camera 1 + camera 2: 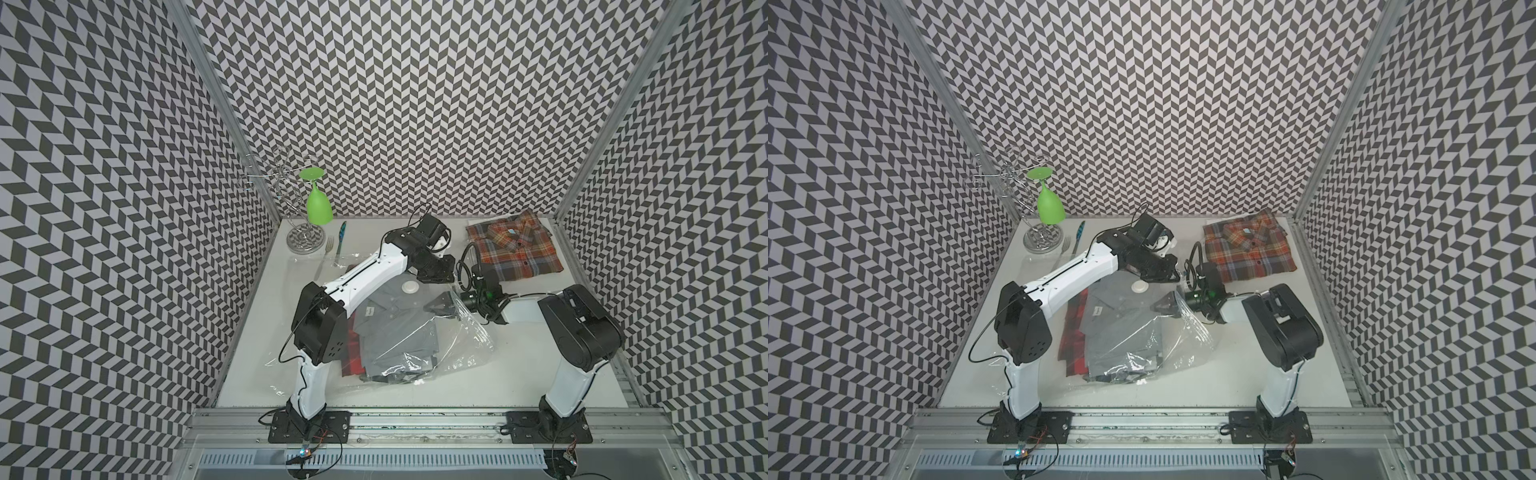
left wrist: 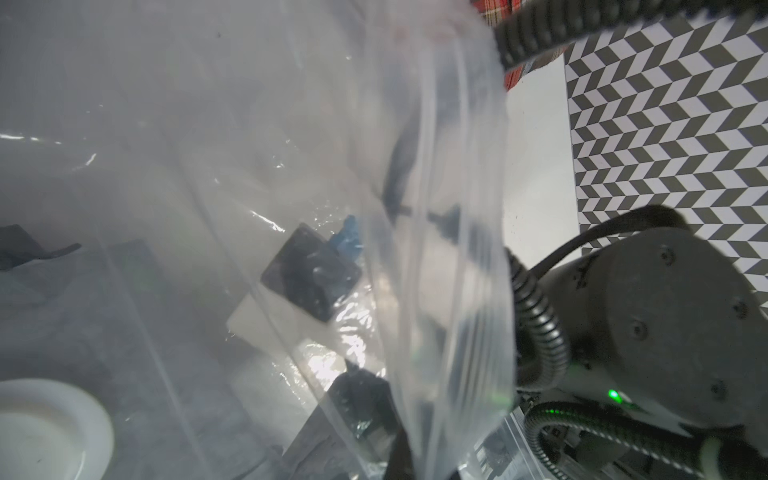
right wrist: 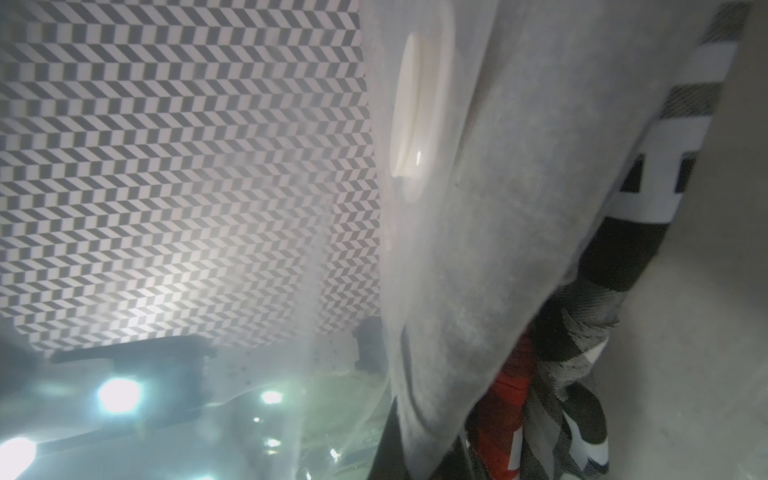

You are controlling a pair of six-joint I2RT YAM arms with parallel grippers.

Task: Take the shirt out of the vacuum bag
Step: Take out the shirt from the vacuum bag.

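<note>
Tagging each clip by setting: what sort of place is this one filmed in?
Most likely a lab test cell, not a home: chevron-patterned walls box in a white table, robot arms are bolted to an aluminium rail, and the props include a vacuum bag and a folded plaid shirt.

Robot lab test cell. Chevron-print walls (image 1: 415, 104) box in a white tabletop (image 1: 540, 374) on three sides. Left arm base (image 1: 309, 426) and right arm base (image 1: 550, 428) are bolted to an aluminium rail (image 1: 428, 422) at the front edge, exposed electronics (image 1: 306, 453) below.
</note>
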